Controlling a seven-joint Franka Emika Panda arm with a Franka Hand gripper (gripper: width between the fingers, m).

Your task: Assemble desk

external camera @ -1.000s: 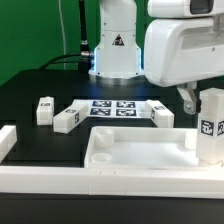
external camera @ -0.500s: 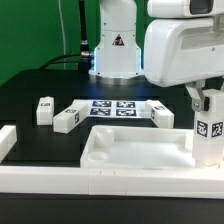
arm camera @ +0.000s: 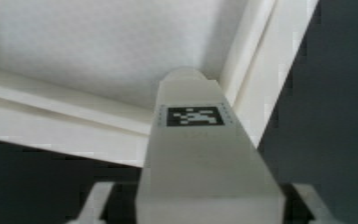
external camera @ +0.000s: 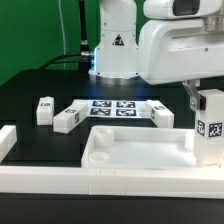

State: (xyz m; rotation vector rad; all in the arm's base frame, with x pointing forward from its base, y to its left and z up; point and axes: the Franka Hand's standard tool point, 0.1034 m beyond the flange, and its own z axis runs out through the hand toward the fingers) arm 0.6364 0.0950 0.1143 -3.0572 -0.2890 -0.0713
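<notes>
**Exterior view.** At 3 o'clock in the frame we see the tool [external camera: 205, 100] pinching the upright leg [external camera: 211, 135] near its upper end. Only one finger [external camera: 189, 97] shows, on the leg's 9 o'clock side. The leg stands at the 3 o'clock end of the tabletop [external camera: 140, 152], which lies rims up at 6 o'clock on the dark surface [external camera: 30, 90]. We cannot tell whether the leg's foot touches the tray. Around the marker board [external camera: 112, 108] lie three more legs: the outer leg [external camera: 43, 109] and the tilted leg [external camera: 66, 119] toward 9 o'clock, and the near leg [external camera: 162, 114] toward 3 o'clock. A border rail [external camera: 100, 186] runs along the front.

**Wrist view.** Here we look down the held leg [arm camera: 202, 140] and see its square marker. Both fingers [arm camera: 105, 205] appear, pressed against its opposite sides. Beyond the leg's tip lie the tabletop's floor [arm camera: 87, 40] and raised rim, then the dark surface [arm camera: 332, 60]. The loose legs and the board are out of this view.
</notes>
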